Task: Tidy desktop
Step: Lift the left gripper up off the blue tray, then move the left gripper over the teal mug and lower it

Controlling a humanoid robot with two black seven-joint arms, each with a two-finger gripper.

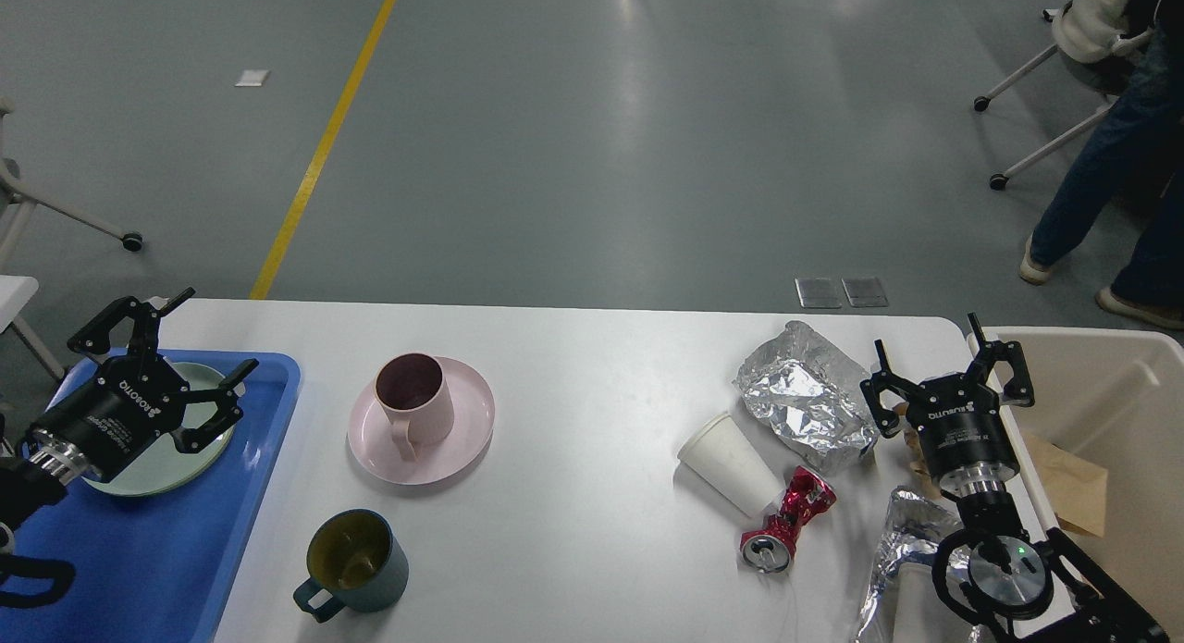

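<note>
desktop [592,365]: white
tray [222,550]: blue
plate in tray [176,458]: pale green
saucer [462,439] and cup [416,398]: pink
mug [356,560]: dark teal
paper cup [731,463]: white
crushed can [786,523]: red
foil [805,407]: silver
bin [1128,393]: beige

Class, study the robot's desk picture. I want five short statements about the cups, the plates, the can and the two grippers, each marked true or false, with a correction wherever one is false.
1. The pink mug stands upright on the pink plate. True.
2. The white paper cup stands upright. False: it lies on its side on the desktop.
3. The crushed red can lies beside the paper cup. True.
4. The left gripper holds the green plate. False: it is open and empty, above the blue tray.
5. The dark green mug sits inside the blue tray. False: it stands on the desktop, right of the tray.
The right gripper is open too.
</note>
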